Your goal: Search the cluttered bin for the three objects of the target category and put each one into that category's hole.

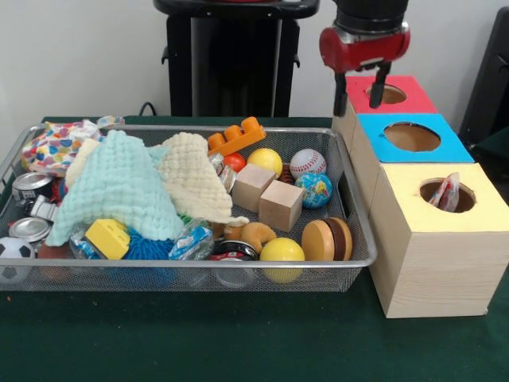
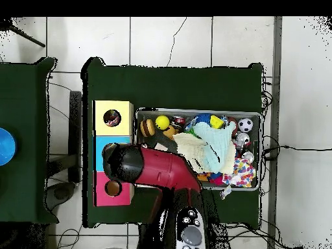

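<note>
My gripper (image 1: pixel 358 108) hangs open over the red box (image 1: pixel 413 86), just left of its round hole (image 1: pixel 387 94), with nothing between its fingers. Beside it stand the blue box (image 1: pixel 445 143) and the yellow box (image 1: pixel 477 211). A patterned piece of cloth (image 1: pixel 450 192) pokes out of the yellow box's hole. The wire bin (image 1: pixel 359 208) holds a mint cloth (image 1: pixel 119 187), a cream cloth (image 1: pixel 191 175), a colourful dotted cloth (image 1: pixel 52 147), balls, two wooden cubes (image 1: pixel 270 195) and cans. In the overhead view the red arm (image 2: pixel 162 170) covers the gripper, between the blue box (image 2: pixel 100 150) and the red box (image 2: pixel 102 193).
An orange toy brick (image 1: pixel 236 135), a yellow ball (image 1: pixel 281 251), a baseball (image 1: pixel 308 162), a globe ball (image 1: pixel 316 189) and a toy burger (image 1: pixel 328 239) fill the bin's right half. A yellow block (image 1: pixel 107 237) lies at the front left. A black pedestal (image 1: pixel 231 64) stands behind the bin.
</note>
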### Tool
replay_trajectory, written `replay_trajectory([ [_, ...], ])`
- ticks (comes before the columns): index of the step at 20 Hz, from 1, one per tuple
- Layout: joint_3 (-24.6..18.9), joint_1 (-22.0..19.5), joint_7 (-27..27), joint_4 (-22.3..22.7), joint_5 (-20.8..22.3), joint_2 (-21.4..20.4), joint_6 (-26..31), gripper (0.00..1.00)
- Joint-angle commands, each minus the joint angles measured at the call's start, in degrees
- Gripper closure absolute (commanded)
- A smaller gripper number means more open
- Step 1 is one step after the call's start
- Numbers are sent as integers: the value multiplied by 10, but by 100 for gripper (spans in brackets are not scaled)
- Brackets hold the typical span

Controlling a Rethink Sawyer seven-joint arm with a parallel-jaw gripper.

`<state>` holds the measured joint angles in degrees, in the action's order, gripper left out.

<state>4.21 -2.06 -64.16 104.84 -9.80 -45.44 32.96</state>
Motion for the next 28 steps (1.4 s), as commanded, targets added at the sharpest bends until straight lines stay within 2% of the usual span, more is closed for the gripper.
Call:
replay_trajectory([
  [1, 34, -29, -53, 94, 37, -117, 52, 0],
  [3, 55, -33, -52, 95, 47, -140, 73, 0],
  [6, 56, -50, -30, 99, 55, -163, 94, 0],
  [12, 67, -70, -50, 157, 52, -200, 31, 0],
  [17, 72, -88, -42, 156, 73, -201, 41, 0],
  [22, 54, -122, -8, 168, 77, -209, 42, 0],
  [28, 39, -148, 1, 185, 86, -218, 32, 0],
])
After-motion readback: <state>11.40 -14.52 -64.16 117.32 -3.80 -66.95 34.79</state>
